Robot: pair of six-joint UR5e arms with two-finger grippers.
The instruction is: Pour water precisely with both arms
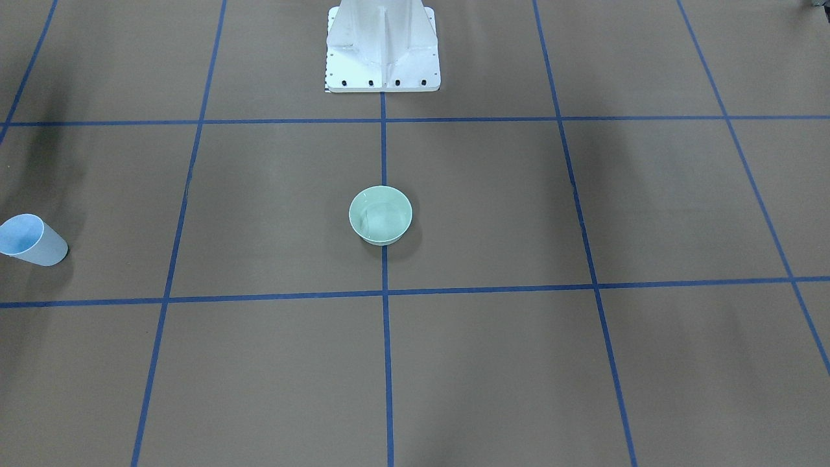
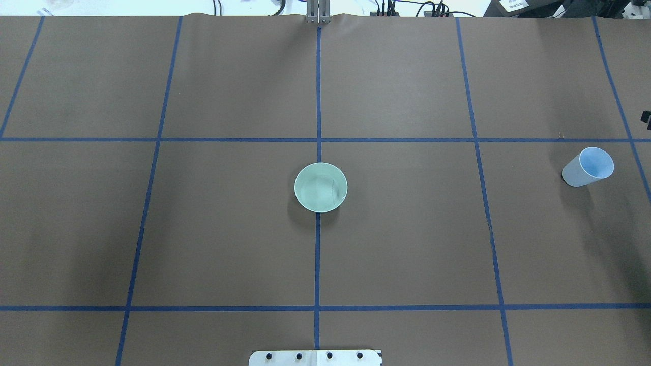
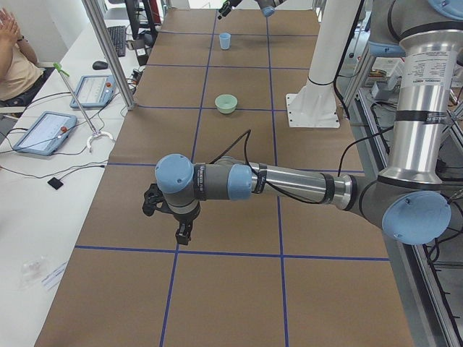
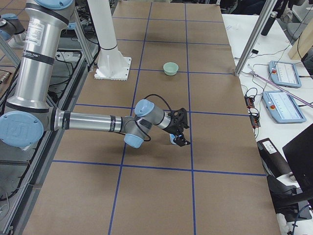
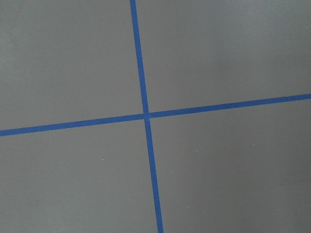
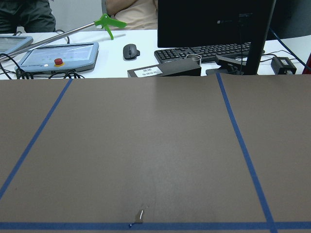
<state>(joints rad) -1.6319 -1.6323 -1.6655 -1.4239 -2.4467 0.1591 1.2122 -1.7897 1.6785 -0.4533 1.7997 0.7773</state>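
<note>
Mid-table, faint clear water (image 2: 320,192) ripples in bowl (image 2: 298,193); left gripper (image 3: 179,230), right gripper (image 4: 182,140): cannot tell.

Robotics lab, blue-taped grid table (image 2: 407,229), left arm (image 3: 289,184), white pedestal (image 3: 322,72), teach pendants (image 4: 282,74), monitor (image 6: 214,19), keyboard (image 6: 204,51)

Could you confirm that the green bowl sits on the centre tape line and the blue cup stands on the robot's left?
Not quite: the overhead view shows the blue cup on the robot's right. The green bowl does sit on the centre tape line.
</note>
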